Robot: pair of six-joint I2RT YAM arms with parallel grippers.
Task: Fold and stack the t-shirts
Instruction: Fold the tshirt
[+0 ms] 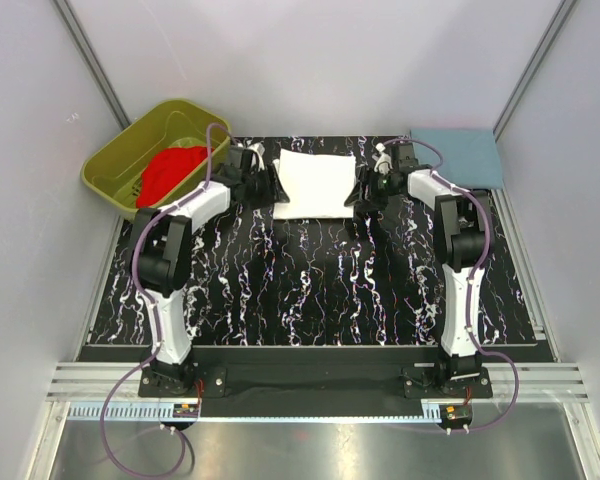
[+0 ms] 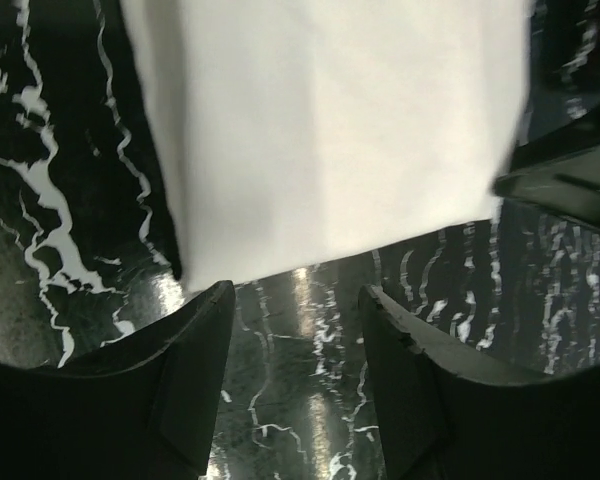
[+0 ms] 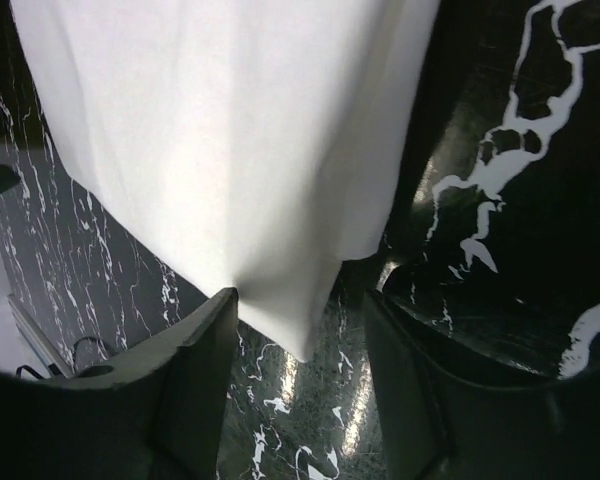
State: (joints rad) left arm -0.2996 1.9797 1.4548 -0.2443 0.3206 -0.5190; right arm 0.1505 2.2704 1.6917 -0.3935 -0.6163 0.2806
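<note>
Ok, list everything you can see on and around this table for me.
white t-shirt: one, white, folded flat at the far middle of the table, between the two grippers
red t-shirt: one, red, bunched inside the tub
tub: one, olive green, far left corner
cloth: one, blue, flat at the far right corner
table: one, black with white veins
left gripper: one, black, open, at the white t-shirt's left edge
right gripper: one, black, open, at its right edge

Tub [image 1: 115,160], white t-shirt [image 1: 315,182] and blue cloth [image 1: 458,155] line the far edge; bare table [image 1: 310,285] lies nearer
</note>
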